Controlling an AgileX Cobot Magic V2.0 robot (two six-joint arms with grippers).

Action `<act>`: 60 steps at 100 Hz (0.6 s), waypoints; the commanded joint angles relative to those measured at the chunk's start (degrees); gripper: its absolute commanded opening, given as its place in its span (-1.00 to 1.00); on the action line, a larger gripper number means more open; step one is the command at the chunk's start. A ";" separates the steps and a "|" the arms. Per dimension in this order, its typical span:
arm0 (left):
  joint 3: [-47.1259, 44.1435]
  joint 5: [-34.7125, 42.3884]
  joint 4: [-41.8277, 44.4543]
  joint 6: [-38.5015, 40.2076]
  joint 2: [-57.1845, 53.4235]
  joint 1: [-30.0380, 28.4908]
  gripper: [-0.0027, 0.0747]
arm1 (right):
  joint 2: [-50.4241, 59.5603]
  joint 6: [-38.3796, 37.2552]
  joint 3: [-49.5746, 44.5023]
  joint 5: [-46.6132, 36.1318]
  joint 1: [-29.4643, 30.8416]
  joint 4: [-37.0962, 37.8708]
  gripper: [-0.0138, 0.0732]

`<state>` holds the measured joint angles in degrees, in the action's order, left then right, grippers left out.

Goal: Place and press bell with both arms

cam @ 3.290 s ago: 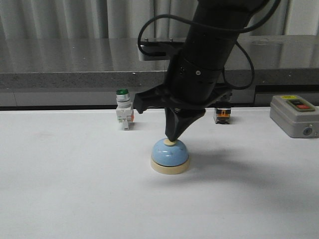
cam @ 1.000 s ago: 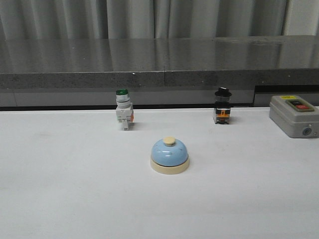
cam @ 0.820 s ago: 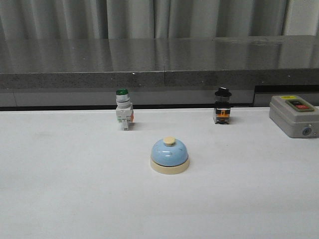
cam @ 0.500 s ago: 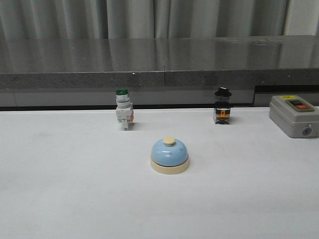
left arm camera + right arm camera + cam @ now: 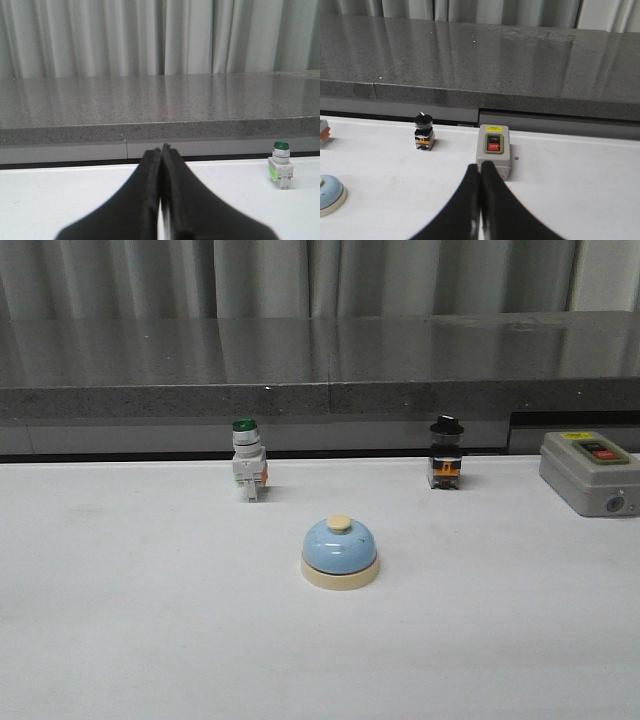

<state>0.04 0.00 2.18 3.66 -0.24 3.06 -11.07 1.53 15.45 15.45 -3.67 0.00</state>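
Bell (image 5: pixel 340 552) upright on the white table (image 5: pixel 130 640), near its middle, cream button uppermost and untouched, with neither arm over it in the front view. Left to right: left gripper (image 5: pixel 161 200), fingers pressed together and holding nothing, facing the grey ledge (image 5: pixel 150 107) with the green-capped switch (image 5: pixel 280 165) off to one side; the bell does not appear in this wrist view. Right gripper (image 5: pixel 479 205), likewise pressed shut and empty, points toward the grey on/off box (image 5: pixel 493 152); the bell's edge (image 5: pixel 330 195) shows at the border, the black-capped switch (image 5: pixel 424 132) beyond it. Judged from this, the right arm is probably nearer, and the bell, being round, has no long axis to line up with. Pale curtains hang behind the ledge
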 commanded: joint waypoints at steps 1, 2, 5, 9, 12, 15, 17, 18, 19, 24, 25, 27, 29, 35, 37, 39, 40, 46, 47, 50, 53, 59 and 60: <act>-2.47 4.29 -0.38 0.38 -1.75 -0.16 -0.98 | 2.07 0.34 -1.92 -7.41 0.31 0.76 -0.84; -2.47 4.29 -0.38 0.38 -1.75 -0.16 -0.98 | 2.55 0.34 -2.21 -7.69 0.31 0.76 -0.84; -2.47 4.29 -0.38 0.38 -1.75 -0.16 -0.98 | 3.49 0.34 -3.64 -8.15 0.31 0.76 -0.84; -2.47 4.29 -0.38 0.38 -1.75 -0.16 -0.98 | 4.94 0.29 -5.04 -8.85 0.31 0.76 -0.84; -2.47 4.29 -0.38 0.38 -1.75 -0.16 -0.98 | 5.97 0.29 -6.37 -9.11 0.31 0.76 -0.84; -2.47 4.29 -0.38 0.38 -1.75 -0.16 -0.98 | 7.05 0.29 -7.31 -9.17 0.31 0.76 -0.84; -2.47 4.29 -0.38 0.38 -1.75 -0.16 -0.98 | 7.88 0.24 -7.95 -9.17 0.31 0.76 -0.84; -2.47 4.29 -0.38 0.38 -1.75 -0.16 -0.98 | 8.43 0.24 -8.16 -9.17 0.31 0.76 -0.84; -2.47 4.29 -0.38 0.38 -1.75 -0.16 -0.98 | 8.69 0.24 -8.38 -9.17 0.31 0.76 -0.84; -2.47 4.29 -0.38 0.38 -1.75 -0.16 -0.98 | 10.57 0.24 -9.94 -9.23 0.31 0.76 -0.84; -2.47 4.29 -0.38 0.38 -1.75 -0.16 -0.98 | 11.10 0.24 -10.12 -9.22 0.31 0.76 -0.84; -2.47 4.29 -0.38 0.38 -1.75 -0.16 -0.98 | 11.62 0.24 -10.67 -9.30 0.31 0.76 -0.84; -2.47 4.29 -0.38 0.38 -1.75 -0.16 -0.98 | 12.37 0.24 -11.17 -9.31 0.31 0.76 -0.84; -2.47 4.29 -0.38 0.38 -1.75 -0.16 -0.98 | 12.81 0.19 -12.23 -9.98 0.31 0.76 -0.84; -2.47 4.29 -0.38 0.38 -1.75 -0.16 -0.98 | 12.66 0.19 -12.52 -10.12 0.31 0.76 -0.84; -2.47 4.29 -0.38 0.38 -1.75 -0.16 -0.98 | 12.66 0.19 -12.81 -10.24 0.31 0.76 -0.84; -2.47 4.29 -0.38 0.38 -1.75 -0.16 -0.98 | 12.74 0.19 -12.91 -10.25 0.31 0.76 -0.84; -2.47 4.29 -0.38 0.38 -1.75 -0.16 -0.98 | 12.74 -0.32 -13.77 -10.90 0.31 0.76 -0.84; -2.47 4.29 -0.38 0.38 -1.75 -0.16 -0.98 | 12.74 -0.36 -13.86 -11.17 0.31 0.76 -0.84; -2.47 4.29 -0.38 0.38 -1.75 -0.16 -0.98 | 12.74 -0.63 -14.40 -11.70 0.31 0.76 -0.84; -2.47 4.29 -0.38 0.38 -1.75 -0.16 -0.98 | 12.74 -1.13 -14.82 -12.37 0.31 0.76 -0.84; -2.47 4.29 -0.38 0.38 -1.75 -0.16 -0.98 | 12.74 -2.17 -15.91 -14.13 0.31 0.76 -0.84; -2.47 4.29 -0.38 0.38 -1.75 -0.16 -0.98 | 12.74 -2.36 -16.05 -14.28 0.31 0.76 -0.84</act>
<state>0.04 0.00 2.18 3.66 -0.24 3.06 0.56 0.62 -0.91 8.25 -3.67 0.00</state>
